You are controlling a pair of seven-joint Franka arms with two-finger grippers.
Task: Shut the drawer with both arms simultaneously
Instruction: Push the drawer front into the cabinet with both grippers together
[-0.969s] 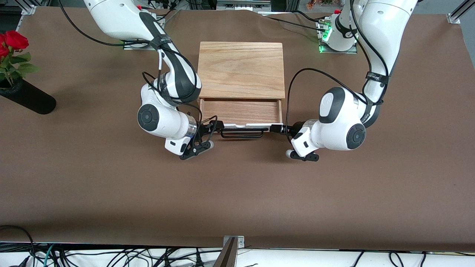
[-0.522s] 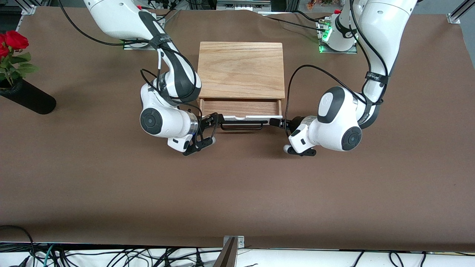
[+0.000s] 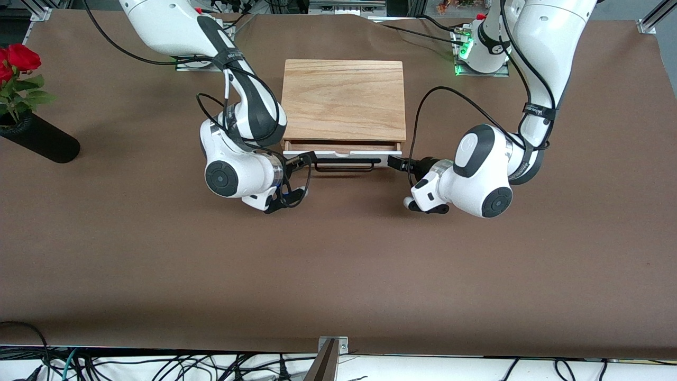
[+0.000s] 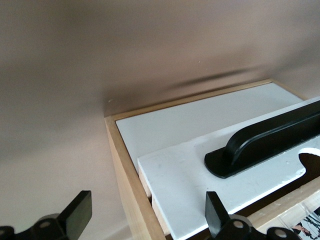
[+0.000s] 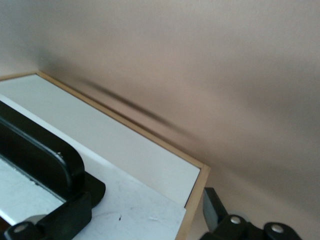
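Note:
The drawer (image 3: 342, 153) sticks out of the wooden casing (image 3: 344, 100) by only a thin strip of light wood. Its white front panel (image 4: 185, 182) (image 5: 132, 207) carries a wide black handle (image 3: 344, 165) (image 4: 270, 140) (image 5: 40, 155). My right gripper (image 3: 303, 158) (image 5: 135, 222) is open at the panel's end toward the right arm, one finger on the handle side and one outside the casing's edge. Open too, my left gripper (image 3: 395, 161) (image 4: 147, 220) straddles the other end, one finger (image 4: 216, 216) over the panel and one (image 4: 77, 216) outside the casing.
A black vase with red roses (image 3: 37, 138) lies at the right arm's end of the table. Cables trail from both arms and along the table's near edge, where a metal bracket (image 3: 329, 360) stands. Brown table cover (image 3: 338, 264) stretches out in front of the drawer.
Both grippers have moved toward the casing with the drawer's front between them. The drawer has slid in, its open part shrinking from a wide tray to a thin strip.

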